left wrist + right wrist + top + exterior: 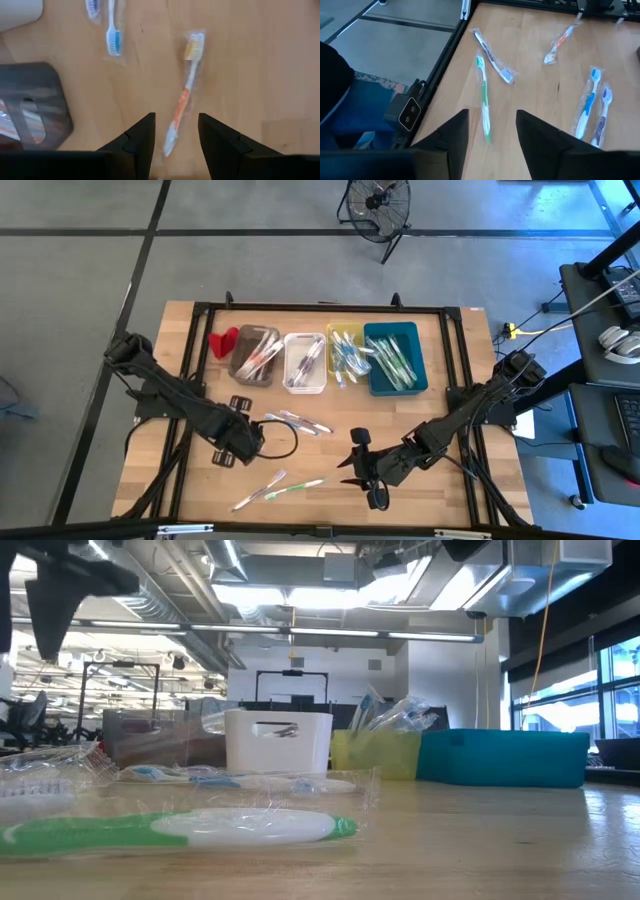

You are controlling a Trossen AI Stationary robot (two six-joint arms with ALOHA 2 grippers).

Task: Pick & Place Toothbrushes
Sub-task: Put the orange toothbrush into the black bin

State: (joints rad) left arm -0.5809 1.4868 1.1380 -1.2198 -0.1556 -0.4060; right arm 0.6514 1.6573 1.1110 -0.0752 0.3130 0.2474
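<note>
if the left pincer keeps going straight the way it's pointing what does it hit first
Most likely the orange toothbrush in its clear wrapper: it lies on the table in line with the gap of the open left pincer. How far above it the pincer sits is unclear.

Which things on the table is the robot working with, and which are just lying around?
For the job:
- loose toothbrushes: orange, green, blue
- bins holding toothbrushes: grey, white, yellow, teal
- left hand, right hand, both open

Just lying about:
- red object
- fan

Bright overhead ceiling lights [300,595] glare in the low view, near foreground blurred
</note>
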